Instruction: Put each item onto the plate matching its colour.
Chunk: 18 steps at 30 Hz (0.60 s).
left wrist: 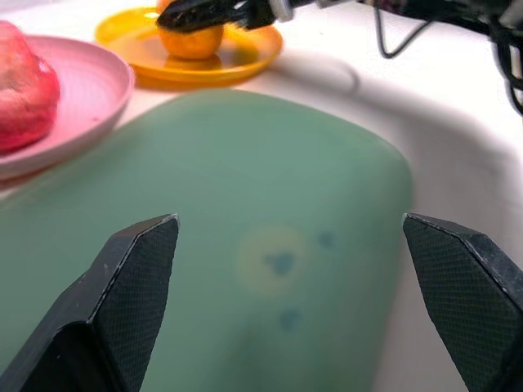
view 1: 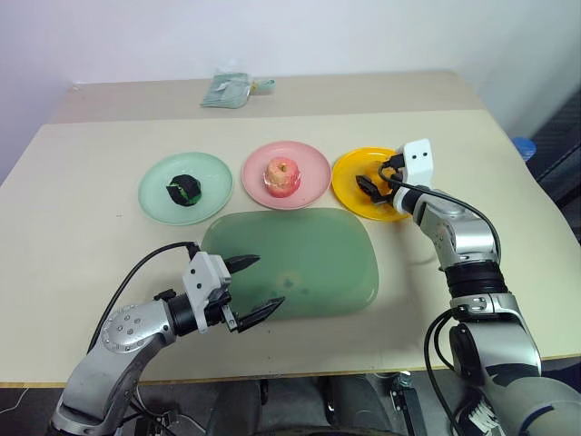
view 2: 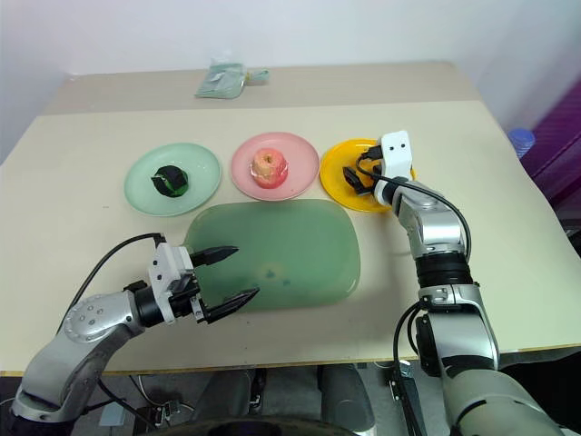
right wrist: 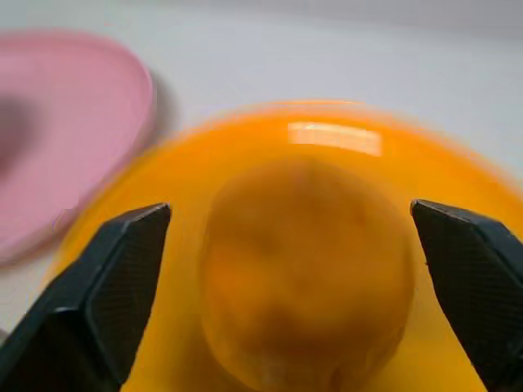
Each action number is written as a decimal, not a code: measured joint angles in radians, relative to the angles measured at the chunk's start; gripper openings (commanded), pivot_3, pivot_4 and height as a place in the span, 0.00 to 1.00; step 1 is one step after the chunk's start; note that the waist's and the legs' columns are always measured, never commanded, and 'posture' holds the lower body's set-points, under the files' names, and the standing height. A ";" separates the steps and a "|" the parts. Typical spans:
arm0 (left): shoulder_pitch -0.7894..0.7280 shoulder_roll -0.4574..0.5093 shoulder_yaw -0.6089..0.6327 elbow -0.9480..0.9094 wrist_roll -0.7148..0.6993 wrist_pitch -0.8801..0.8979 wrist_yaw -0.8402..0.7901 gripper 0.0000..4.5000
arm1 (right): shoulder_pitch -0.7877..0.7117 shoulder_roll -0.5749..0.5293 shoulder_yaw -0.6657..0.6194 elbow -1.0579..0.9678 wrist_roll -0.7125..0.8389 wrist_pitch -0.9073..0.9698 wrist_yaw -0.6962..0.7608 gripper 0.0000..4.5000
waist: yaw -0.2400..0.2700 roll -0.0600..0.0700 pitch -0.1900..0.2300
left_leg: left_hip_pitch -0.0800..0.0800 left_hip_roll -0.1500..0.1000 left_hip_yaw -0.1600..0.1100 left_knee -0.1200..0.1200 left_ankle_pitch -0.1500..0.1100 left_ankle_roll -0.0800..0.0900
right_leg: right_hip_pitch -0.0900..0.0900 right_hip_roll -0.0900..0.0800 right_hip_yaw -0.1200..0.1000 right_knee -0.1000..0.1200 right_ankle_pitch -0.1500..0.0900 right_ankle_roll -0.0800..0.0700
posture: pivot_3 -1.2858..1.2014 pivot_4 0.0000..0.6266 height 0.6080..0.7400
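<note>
Orange-yellow fruit (right wrist: 306, 273) sits on the yellow plate (view 1: 349, 186), between the spread fingers of the right claw (view 1: 376, 184), which is released and not clamped on it. On the pink plate (view 1: 311, 186) rests the red-pink apple (view 1: 281, 175), and the dark green-black lumpy ball (view 1: 184, 189) lies on the mint green plate (view 1: 156, 195). Over the near edge of the big dark-green board (view 1: 318, 259) the left claw (view 1: 255, 287) hovers, fingers wide apart and empty. A pale green packet (view 1: 227, 90) lies at the far side of the tabletop (view 1: 82, 245).
</note>
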<state>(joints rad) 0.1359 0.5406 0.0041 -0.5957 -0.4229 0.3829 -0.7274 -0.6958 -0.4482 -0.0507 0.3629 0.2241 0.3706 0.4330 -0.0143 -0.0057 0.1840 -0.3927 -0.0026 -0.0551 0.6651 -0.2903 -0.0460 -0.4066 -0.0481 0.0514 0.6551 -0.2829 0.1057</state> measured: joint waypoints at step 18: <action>0.106 0.077 0.509 0.341 0.018 -0.045 0.120 1.00 | 0.614 -0.321 -0.293 -0.338 0.203 -0.025 0.435 1.00 | -0.003 0.000 -0.001 | 0.008 0.001 0.002 0.000 -0.001 0.001 | 0.009 0.001 0.001 -0.001 0.000 0.000 | 0.52 0.24 1.00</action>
<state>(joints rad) 0.2422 0.6175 0.5129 -0.2546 -0.4048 0.3381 -0.6079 -0.0821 -0.7693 -0.3434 0.0247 0.4270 0.3458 0.8680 -0.0176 -0.0061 0.1835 -0.3844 -0.0011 -0.0532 0.6649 -0.2911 -0.0448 -0.3979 -0.0472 0.0523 0.6536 -0.2832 0.1055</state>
